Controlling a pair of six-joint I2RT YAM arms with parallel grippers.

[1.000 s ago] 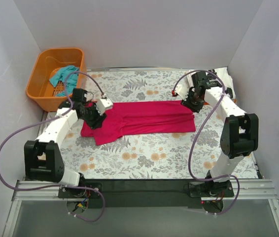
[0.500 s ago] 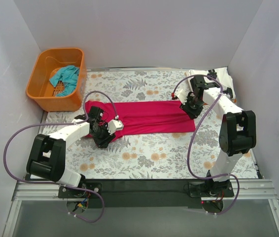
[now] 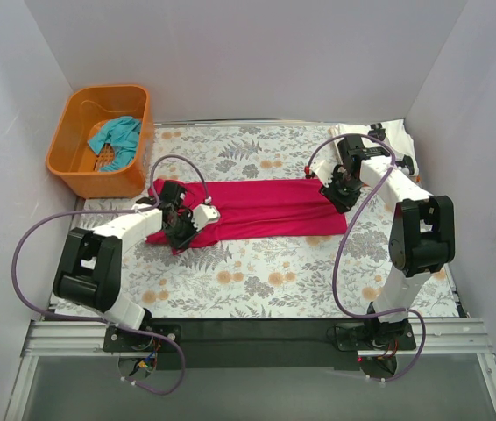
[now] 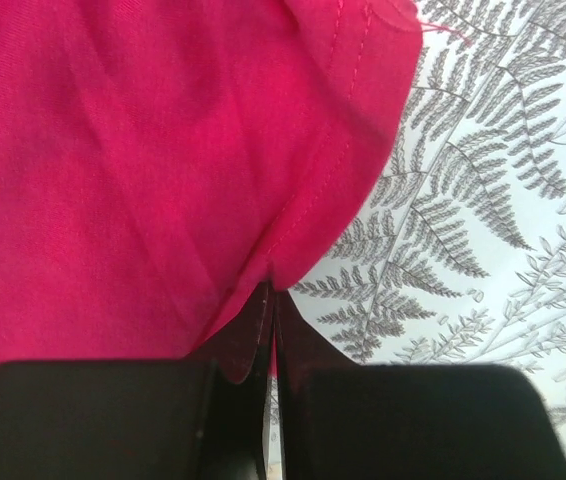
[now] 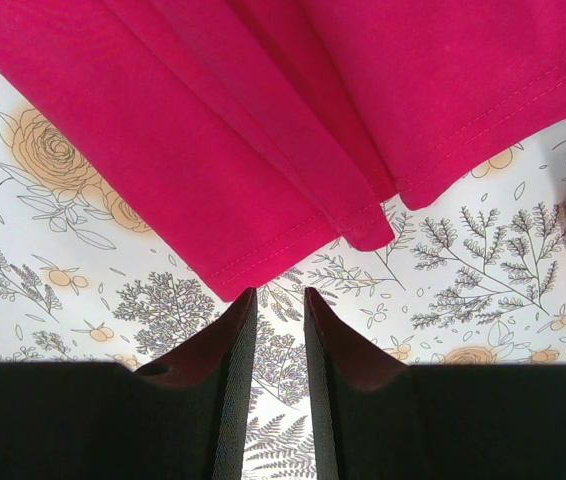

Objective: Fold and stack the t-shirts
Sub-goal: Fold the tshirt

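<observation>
The left arm (image 3: 125, 228) reaches low, the left gripper (image 4: 271, 300) pinched shut on the red shirt's (image 4: 113, 150) edge. The right arm (image 3: 397, 189) stretches far forward, the right gripper (image 5: 278, 298) pointing down with jaws slightly parted.

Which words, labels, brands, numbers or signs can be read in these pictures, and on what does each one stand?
No text can be read in any view.
magenta t-shirt: plain, no print or label shown.
tablecloth: only flowers and ferns.
orange basket: no marking visible.
white cloth, far right corner: too small to tell.
</observation>
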